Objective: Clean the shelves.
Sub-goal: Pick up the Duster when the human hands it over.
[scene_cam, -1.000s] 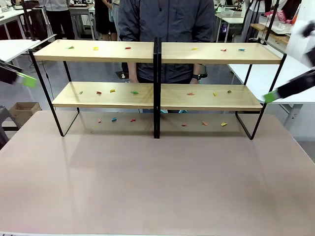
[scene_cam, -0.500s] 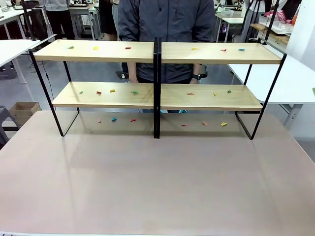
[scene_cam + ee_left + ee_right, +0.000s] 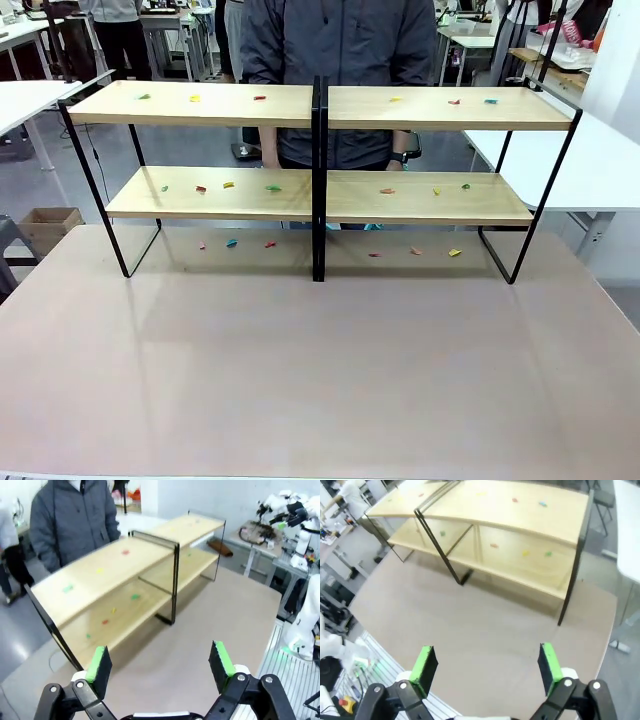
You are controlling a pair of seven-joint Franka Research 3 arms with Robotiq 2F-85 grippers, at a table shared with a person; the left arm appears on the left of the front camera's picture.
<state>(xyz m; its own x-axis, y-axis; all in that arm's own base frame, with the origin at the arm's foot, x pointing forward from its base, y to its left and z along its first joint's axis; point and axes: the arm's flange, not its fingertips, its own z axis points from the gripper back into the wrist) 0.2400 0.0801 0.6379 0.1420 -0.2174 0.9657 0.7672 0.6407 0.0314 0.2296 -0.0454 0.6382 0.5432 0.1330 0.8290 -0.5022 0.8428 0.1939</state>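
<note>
The shelves (image 3: 240, 103) are a wide two-tier rack of light wooden boards on a thin black frame, standing at the far side of the table, split by a black central upright (image 3: 318, 180). Several small coloured scraps (image 3: 273, 187) lie on both boards and on the table beneath. The shelves (image 3: 120, 570) appear at an angle in the left wrist view, well beyond my left gripper (image 3: 160, 662), which is open and holds nothing. My right gripper (image 3: 487, 670) is open and bare, high above the table, with the shelves (image 3: 510, 515) far ahead.
A person in a grey jacket (image 3: 340, 50) stands right behind the rack. The brown table (image 3: 320, 370) stretches bare in front of it. White tables (image 3: 570, 160) flank both sides, and a cardboard box (image 3: 45, 225) sits on the floor at left.
Both grippers showed at the front view's left and right edges a second ago; they have since drawn back out of that view. The shelves and scraps have not moved.
</note>
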